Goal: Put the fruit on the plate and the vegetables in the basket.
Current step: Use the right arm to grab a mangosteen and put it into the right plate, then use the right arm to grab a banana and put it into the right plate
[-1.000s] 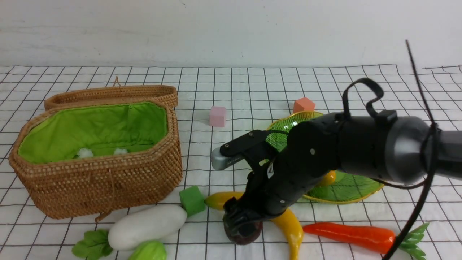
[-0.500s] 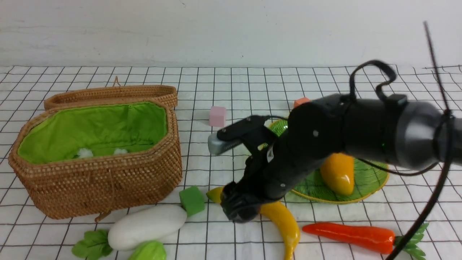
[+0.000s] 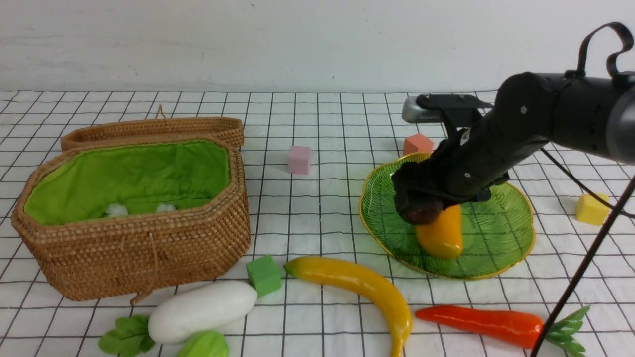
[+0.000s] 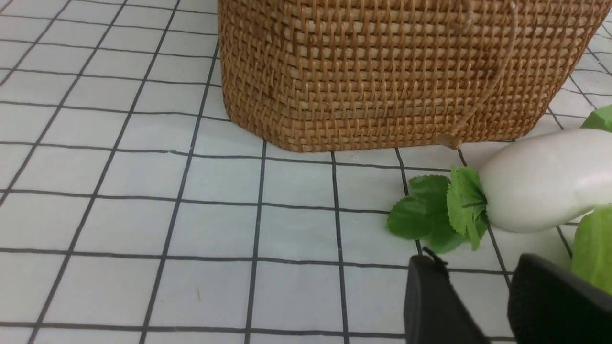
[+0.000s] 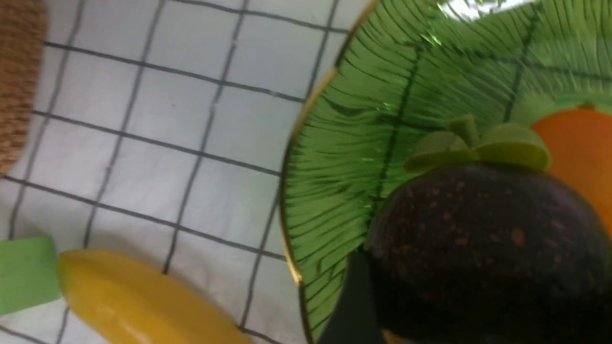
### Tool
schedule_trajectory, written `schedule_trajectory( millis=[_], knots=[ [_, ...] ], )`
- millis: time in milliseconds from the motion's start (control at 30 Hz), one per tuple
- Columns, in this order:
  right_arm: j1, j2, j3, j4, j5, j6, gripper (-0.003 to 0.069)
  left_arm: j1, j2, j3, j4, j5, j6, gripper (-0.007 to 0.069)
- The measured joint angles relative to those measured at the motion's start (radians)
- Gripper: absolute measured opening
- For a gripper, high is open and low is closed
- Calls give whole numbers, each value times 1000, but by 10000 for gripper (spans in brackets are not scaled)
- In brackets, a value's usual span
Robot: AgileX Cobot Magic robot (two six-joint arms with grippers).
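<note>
Gripping dark maroon round fruit (image 3: 421,214) in clamped right gripper (image 3: 419,201), over orange-yellow oval mango (image 3: 440,235) on translucent green glass plate (image 3: 496,218), with left gripper (image 4: 473,267) parted, empty. Released here, could glance off mango and roll off plate.

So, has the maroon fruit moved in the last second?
Yes. The right gripper carried the maroon fruit from beside the banana rightward, and it is now over the plate, by the mango.

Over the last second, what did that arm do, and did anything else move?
The right gripper, shut on the maroon fruit, lifted it off the cloth beside the banana and carried it rightward and farther back. It now hangs over the plate, just above the mango. The basket, radish, carrot and banana lie as before.
</note>
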Motion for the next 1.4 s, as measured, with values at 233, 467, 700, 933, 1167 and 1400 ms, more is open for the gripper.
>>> schedule_trajectory(
  millis=[233,467,700,933,1167,1400],
  knots=[
    [3,-21,-16,-3,52,-18,658,0,0,0,0,0,0,239],
    [168,-52,-32,-4,152,-368,657,0,0,0,0,0,0,239],
    [295,74,-33,-69,109,-429,563,0,0,0,0,0,0,239],
    [295,164,-33,-135,82,-348,312,0,0,0,0,0,0,239],
    [282,70,-94,-114,134,-339,319,0,0,0,0,0,0,239],
    [121,-23,-206,-127,58,-83,319,0,0,0,0,0,0,239]
  ],
)
